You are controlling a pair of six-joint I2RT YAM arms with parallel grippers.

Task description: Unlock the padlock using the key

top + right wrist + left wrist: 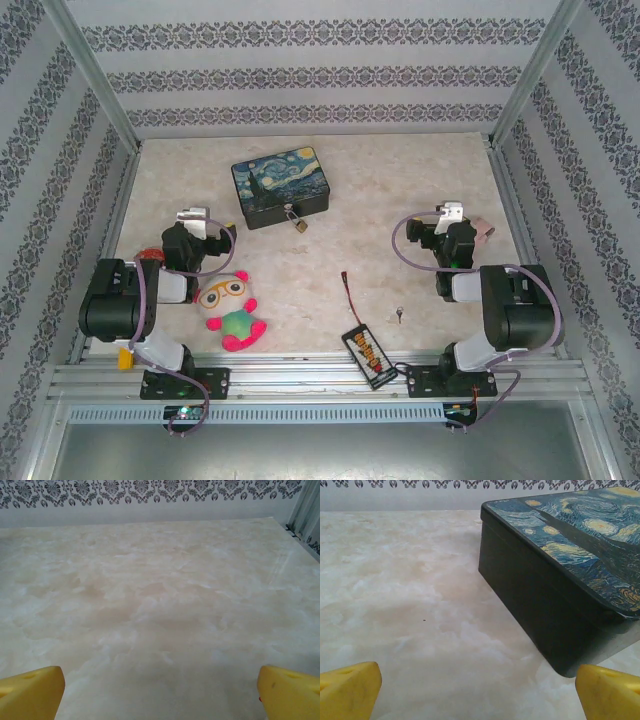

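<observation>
The left gripper and right gripper both gape wide, empty. The right should pinch the key, at its seven o'clock, by the head, coming in low.

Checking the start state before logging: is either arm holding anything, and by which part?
Nothing is held: both pairs of jaws stand open and empty. The key lies on the table.

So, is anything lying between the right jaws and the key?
Nothing visible does. The key lies on bare table, nearer the arm bases than the right jaws, which stand open. The red-and-black wire lies to the key's left, off that path.
</observation>
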